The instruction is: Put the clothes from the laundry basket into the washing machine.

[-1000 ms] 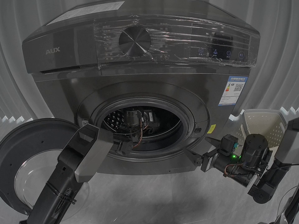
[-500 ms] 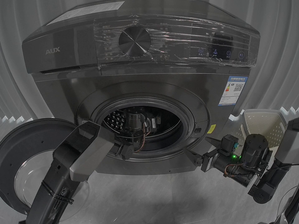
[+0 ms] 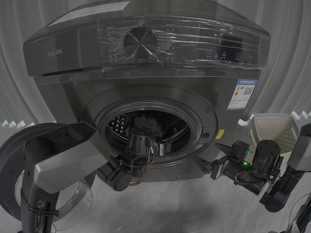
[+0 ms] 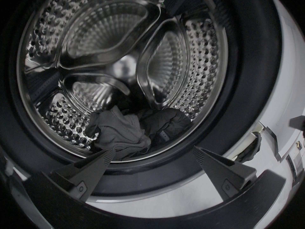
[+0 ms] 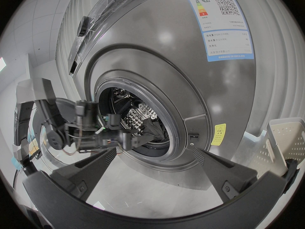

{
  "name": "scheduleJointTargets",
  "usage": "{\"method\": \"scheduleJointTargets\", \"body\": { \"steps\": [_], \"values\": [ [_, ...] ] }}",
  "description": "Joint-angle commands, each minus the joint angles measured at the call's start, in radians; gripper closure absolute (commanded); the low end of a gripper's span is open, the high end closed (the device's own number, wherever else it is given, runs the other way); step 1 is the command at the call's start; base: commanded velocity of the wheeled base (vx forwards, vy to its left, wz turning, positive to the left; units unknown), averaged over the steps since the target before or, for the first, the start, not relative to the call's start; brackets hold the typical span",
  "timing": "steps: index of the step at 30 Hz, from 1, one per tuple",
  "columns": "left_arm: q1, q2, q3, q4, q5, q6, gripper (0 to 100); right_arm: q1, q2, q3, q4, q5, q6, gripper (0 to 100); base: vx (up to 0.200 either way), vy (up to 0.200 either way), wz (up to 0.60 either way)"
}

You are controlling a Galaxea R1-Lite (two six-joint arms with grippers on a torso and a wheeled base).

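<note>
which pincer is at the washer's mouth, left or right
The left pincer: it faces straight into the drum, open, with clothes lying inside. The right pincer hangs open outside the washing machine, near the laundry basket.

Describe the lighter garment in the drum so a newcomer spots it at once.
Find the washing machine, then look into its steel drum. Two crumpled pieces lie at the drum's bottom. Pick the lighter grey garment, not the near-black garment beside it.
</note>
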Motion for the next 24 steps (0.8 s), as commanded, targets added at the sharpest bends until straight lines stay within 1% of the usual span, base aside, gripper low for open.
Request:
{"method": "scheduleJointTargets", "body": {
  "steps": [1,2,3,6,7,8,13,14,16,19,20,22,23,24],
  "values": [
    [-0.075,-0.231,0.257,-0.091,0.017,-0.004,0,0.002,-0.035,0.033,-0.004,0.000,0.000,0,0.000,0.000,0.00],
    [-0.075,-0.231,0.257,-0.091,0.017,-0.004,0,0.002,-0.036,0.035,-0.004,0.000,0.000,0,0.000,0.000,0.00],
    [-0.085,-0.274,0.320,-0.134,0.017,-0.004,0,0.003,-0.058,0.049,-0.004,0.000,0.000,0,0.000,0.000,0.00],
    [-0.105,-0.353,0.433,-0.224,0.017,-0.004,0,0.003,-0.096,0.084,-0.004,0.000,-0.002,0,0.000,0.000,0.00],
    [-0.112,-0.369,0.459,-0.240,0.017,-0.005,0,0.003,-0.105,0.093,-0.004,0.000,-0.002,0,0.000,0.000,0.00],
    [-0.126,-0.408,0.519,-0.263,0.017,-0.005,0,0.003,-0.122,0.107,-0.002,-0.001,-0.002,0,0.000,0.000,0.00],
    [-0.180,-0.567,0.722,-0.310,0.014,-0.010,0,-0.004,-0.199,0.179,-0.004,-0.003,-0.002,0,0.000,0.000,0.00],
    [-0.181,-0.600,0.745,-0.318,0.014,-0.011,0,-0.004,-0.217,0.188,-0.004,-0.001,-0.002,0,0.000,0.000,0.00],
    [-0.180,-0.661,0.783,-0.342,0.017,-0.016,0,-0.003,-0.263,0.202,-0.002,-0.012,0.000,0,0.000,0.000,0.00],
    [-0.163,-0.730,0.817,-0.381,0.036,-0.016,0,-0.004,-0.323,0.227,-0.004,-0.020,0.000,0,0.000,0.000,0.00],
    [-0.151,-0.773,0.858,-0.399,0.044,-0.019,0,-0.006,-0.354,0.237,-0.002,-0.034,0.000,0,0.000,0.000,0.00],
    [-0.146,-0.833,0.915,-0.418,0.045,-0.014,0,-0.010,-0.395,0.256,-0.002,-0.058,0.001,0,0.000,0.000,0.00],
    [-0.146,-0.839,0.919,-0.419,0.045,-0.014,0,-0.010,-0.398,0.259,-0.002,-0.058,0.001,0,0.000,0.000,0.00],
    [-0.149,-0.897,0.975,-0.422,0.044,-0.007,0,-0.013,-0.435,0.283,-0.002,-0.071,0.012,0,0.000,0.000,0.00]
  ]
}}
